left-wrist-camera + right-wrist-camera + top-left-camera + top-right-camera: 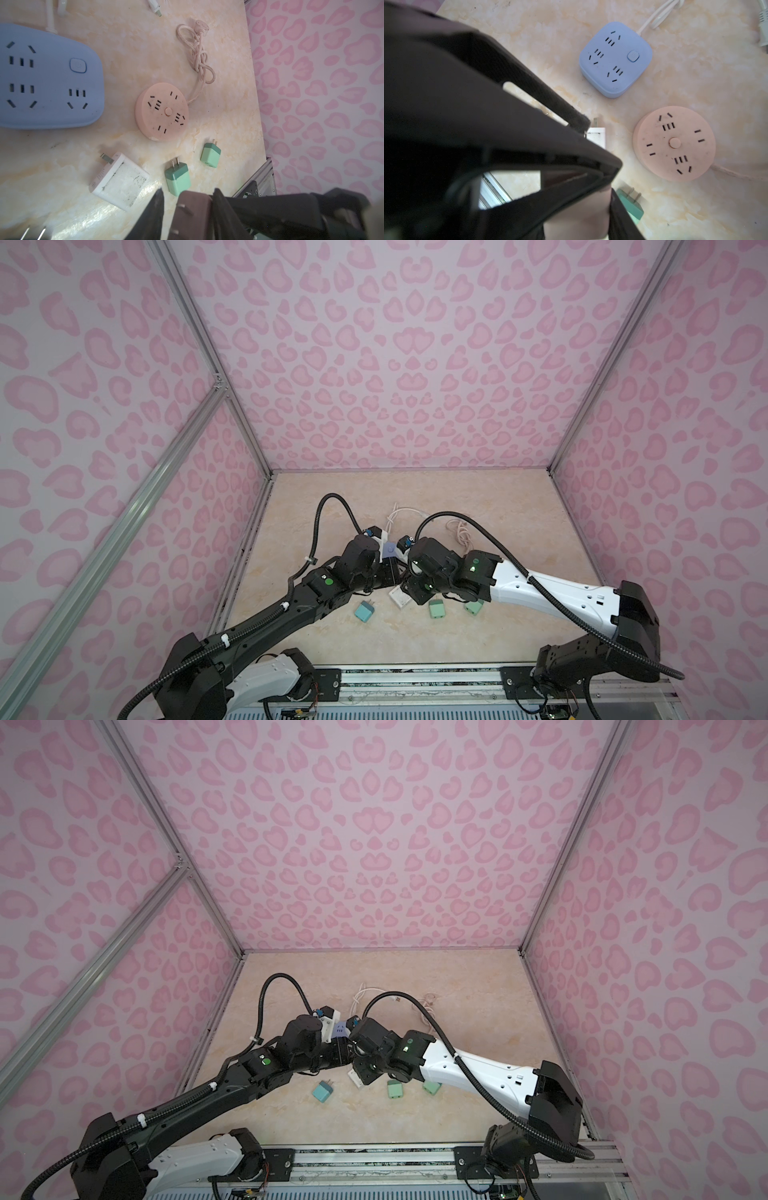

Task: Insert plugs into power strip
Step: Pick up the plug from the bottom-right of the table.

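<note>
The left arm (291,605) and right arm (540,593) meet over the middle of the surface (519,506), above the blue power strip (47,79) and round pink strip (161,113); bare surface separates these two. A white plug (119,182), a mint plug (178,179) and a second mint plug (210,154) lie close beside them. The far half is open but for cords (457,526).

I work in a robot test cell. Pink heart-print panels (415,364) wall me in on three sides, held by bare aluminium framing (124,510). My two arms (540,593) are mounted on a metal rail (415,682) at the front edge of a marble-patterned table (519,510), where loose plugs (365,611) and power strips (49,79) lie.
</note>
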Controlling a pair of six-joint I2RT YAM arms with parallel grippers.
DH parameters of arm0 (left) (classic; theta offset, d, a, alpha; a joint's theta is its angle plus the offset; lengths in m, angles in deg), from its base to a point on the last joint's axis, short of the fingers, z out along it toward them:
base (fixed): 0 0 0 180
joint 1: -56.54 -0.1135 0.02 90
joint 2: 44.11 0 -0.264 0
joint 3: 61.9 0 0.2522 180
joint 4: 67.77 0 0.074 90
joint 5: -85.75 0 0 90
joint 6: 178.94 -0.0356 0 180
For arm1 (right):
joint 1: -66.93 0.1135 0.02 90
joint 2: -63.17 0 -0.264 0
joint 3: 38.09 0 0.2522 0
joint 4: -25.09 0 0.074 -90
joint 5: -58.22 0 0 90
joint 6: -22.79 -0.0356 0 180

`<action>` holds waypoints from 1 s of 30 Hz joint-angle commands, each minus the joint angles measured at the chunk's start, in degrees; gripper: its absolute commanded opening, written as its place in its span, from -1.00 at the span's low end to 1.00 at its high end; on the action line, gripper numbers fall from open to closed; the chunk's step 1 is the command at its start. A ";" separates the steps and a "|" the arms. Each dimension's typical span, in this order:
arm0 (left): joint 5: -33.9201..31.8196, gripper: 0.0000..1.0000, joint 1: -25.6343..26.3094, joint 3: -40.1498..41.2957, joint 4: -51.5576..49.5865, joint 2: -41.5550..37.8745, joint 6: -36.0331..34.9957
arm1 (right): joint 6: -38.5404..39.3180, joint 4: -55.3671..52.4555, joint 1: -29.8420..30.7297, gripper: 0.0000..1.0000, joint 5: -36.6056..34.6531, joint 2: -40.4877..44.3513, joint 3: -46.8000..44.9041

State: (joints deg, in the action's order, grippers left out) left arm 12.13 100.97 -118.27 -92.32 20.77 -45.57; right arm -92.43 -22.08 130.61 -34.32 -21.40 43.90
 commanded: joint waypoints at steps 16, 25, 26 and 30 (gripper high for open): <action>2.93 -0.05 0.09 1.65 2.74 -2.28 1.16 | 0.49 6.66 -2.15 -1.00 3.57 2.68 -4.26; 4.90 -0.07 0.05 1.74 4.82 -0.34 1.54 | 2.00 7.26 -1.55 -1.00 5.12 3.10 -3.99; 5.05 -0.09 0.06 1.74 4.96 -0.15 1.62 | 1.93 7.20 -1.47 -1.00 5.03 3.06 -3.97; 5.81 -0.16 -0.02 2.09 5.82 0.26 1.68 | 1.92 6.79 -1.50 -1.00 4.17 3.32 -3.98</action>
State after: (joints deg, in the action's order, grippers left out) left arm 16.02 100.95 -116.55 -88.76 20.75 -43.82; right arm -90.92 -17.95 129.17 -29.86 -18.28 39.92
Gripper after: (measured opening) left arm 0.424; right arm 0.400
